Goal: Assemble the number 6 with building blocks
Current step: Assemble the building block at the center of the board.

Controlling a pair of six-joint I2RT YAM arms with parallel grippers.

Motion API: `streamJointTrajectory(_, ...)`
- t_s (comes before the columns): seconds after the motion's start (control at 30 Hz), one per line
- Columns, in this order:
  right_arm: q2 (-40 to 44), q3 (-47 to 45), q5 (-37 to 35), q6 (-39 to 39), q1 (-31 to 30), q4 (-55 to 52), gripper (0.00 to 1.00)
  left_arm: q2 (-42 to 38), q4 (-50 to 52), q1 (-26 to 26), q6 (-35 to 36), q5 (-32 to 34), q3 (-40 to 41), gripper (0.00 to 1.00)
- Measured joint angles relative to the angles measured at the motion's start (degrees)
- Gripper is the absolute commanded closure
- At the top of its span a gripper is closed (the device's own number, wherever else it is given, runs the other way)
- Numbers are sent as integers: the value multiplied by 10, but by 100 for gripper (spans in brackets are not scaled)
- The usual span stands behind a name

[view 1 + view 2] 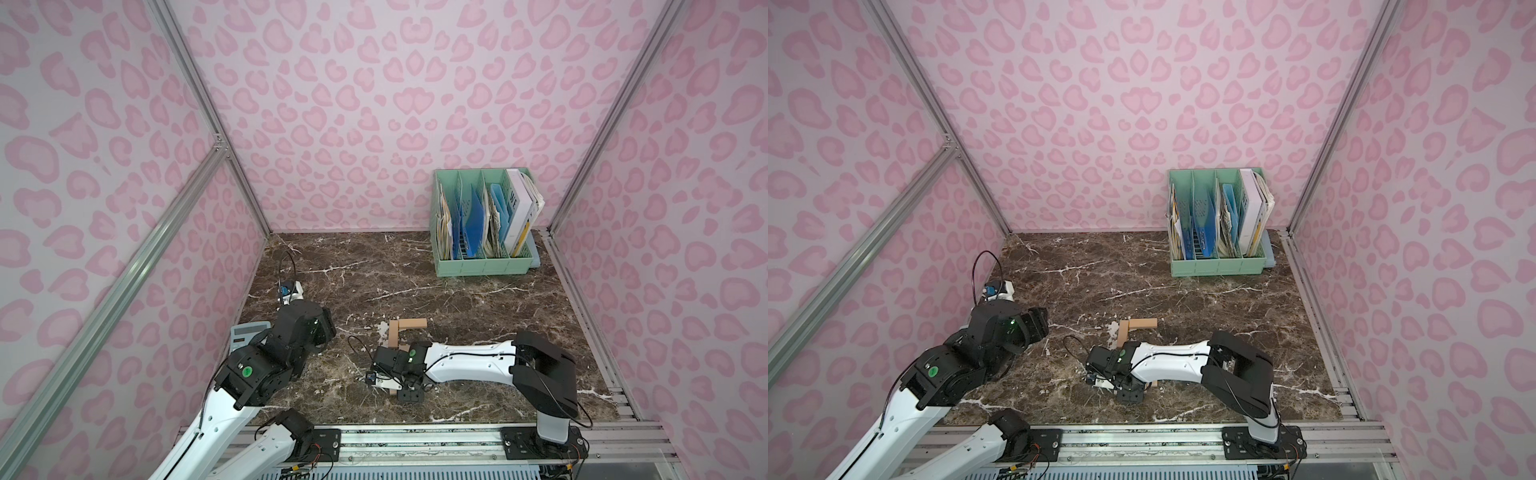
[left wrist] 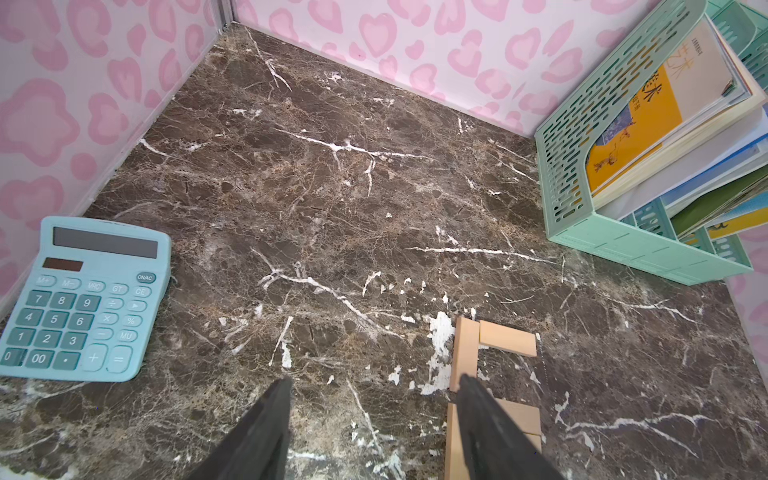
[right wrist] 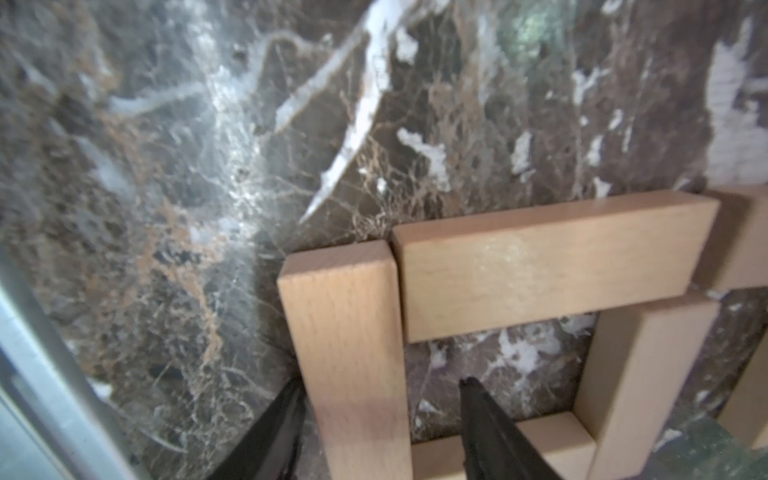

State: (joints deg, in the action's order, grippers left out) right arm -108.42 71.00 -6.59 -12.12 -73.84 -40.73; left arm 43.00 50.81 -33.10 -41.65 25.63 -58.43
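Well short of the mint-green file rack (image 1: 482,266), on its rail side, the number 6 (image 1: 393,332) lies flat on the marble tabletop (image 1: 457,299) in both top views. Only its top bar (image 1: 412,324) and upper upright show. The right arm (image 1: 469,361) stretches across the rest, its wrist low over the end of the digit farthest from the rack. The left arm (image 1: 305,324) is raised off to one side, farther from the rack than the digit is.

From the left wrist, the left gripper (image 2: 374,380) hangs above bare tabletop with its fingers spread and nothing between them. The calculator (image 2: 83,299) lies well apart from the rack. The top bar runs from the upright toward the rack's side.

From the right wrist, the right gripper (image 3: 382,384) straddles the bottom plank (image 3: 349,324) across its width, jaws apart. One finger is outside the loop, close to the wood; the other is inside it, with a strip of tabletop between finger and plank. The plank's long axis runs straight ahead from the wrist, along the fingers. The building blocks around it meet at right angles and close the loop.

All six planks seem placed, so the right arm, much the nearer, probably needs only a straight lift. A sideways drift could knock the plank off its corner joint.
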Motion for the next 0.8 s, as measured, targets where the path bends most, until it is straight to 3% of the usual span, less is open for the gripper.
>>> streamJointTrajectory(0.1,4,0,9,2,0,-5,17,-1,0,0,0,-1,0,27)
streamJointTrajectory(0.3,52,23,12,18,1,-42,13,2,7,0,14,-7,-25,20)
streamJointTrajectory(0.33,68,43,12,25,5,-58,12,5,9,0,19,-7,-39,17)
streamJointTrajectory(0.37,85,69,10,33,12,-69,12,9,12,0,33,-6,-62,4)
streamJointTrajectory(0.43,126,143,6,52,43,-87,11,18,7,0,70,5,-109,1)
streamJointTrajectory(0.47,150,183,6,65,73,-87,2,25,-4,0,92,16,-135,1)
streamJointTrajectory(0.53,205,229,5,91,153,-64,0,32,-47,0,152,52,-166,1)
streamJointTrajectory(0.6,287,194,-1,121,255,0,0,30,-123,4,218,96,-155,2)
streamJointTrajectory(0.7,439,11,-17,153,402,109,0,23,-250,59,294,125,-36,1)
streamJointTrajectory(0.8,553,-189,-12,179,532,210,0,10,-300,148,302,110,103,1)
